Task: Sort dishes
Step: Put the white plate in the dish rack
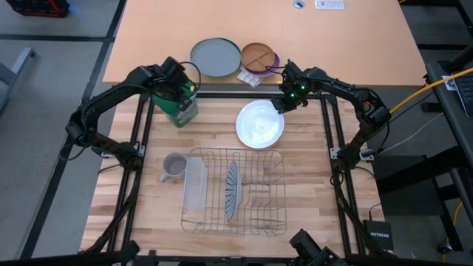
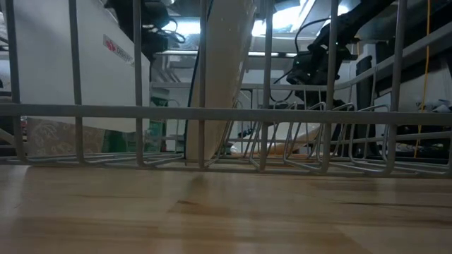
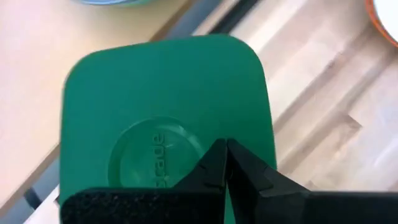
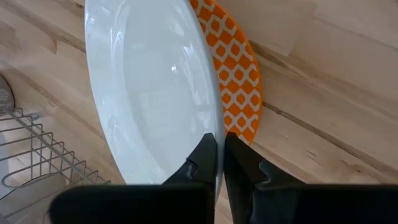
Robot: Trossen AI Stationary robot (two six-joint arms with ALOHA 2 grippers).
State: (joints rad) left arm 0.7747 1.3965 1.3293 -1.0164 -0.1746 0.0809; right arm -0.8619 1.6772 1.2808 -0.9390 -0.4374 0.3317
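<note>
The white plate [image 1: 260, 123] is held tilted above the wooden table beyond the wire rack [image 1: 235, 191]. In the right wrist view it [image 4: 149, 87] covers most of the orange-red patterned plate [image 4: 239, 81]. My right gripper [image 1: 284, 100] is shut on the white plate's far right rim. The blue-and-white striped plate [image 1: 232, 191] stands on edge in the rack's slots. My left gripper [image 1: 177, 90] is shut just above a green lidded container [image 1: 179, 111]. I cannot tell whether it touches the lid [image 3: 168, 112]. My right gripper pinches the white plate's rim [image 4: 214, 127] between its two fingers, at the plate's far right side. The fingers come slanting down from the table's far right. The orange-red plate's rim shows right beneath the held edge.
A grey plate [image 1: 215, 57] and a brown divided plate [image 1: 259, 57] sit on the tan surface behind the table. A grey mug [image 1: 174, 166] stands left of the rack. A clear holder [image 1: 195, 185] is on the rack's left side.
</note>
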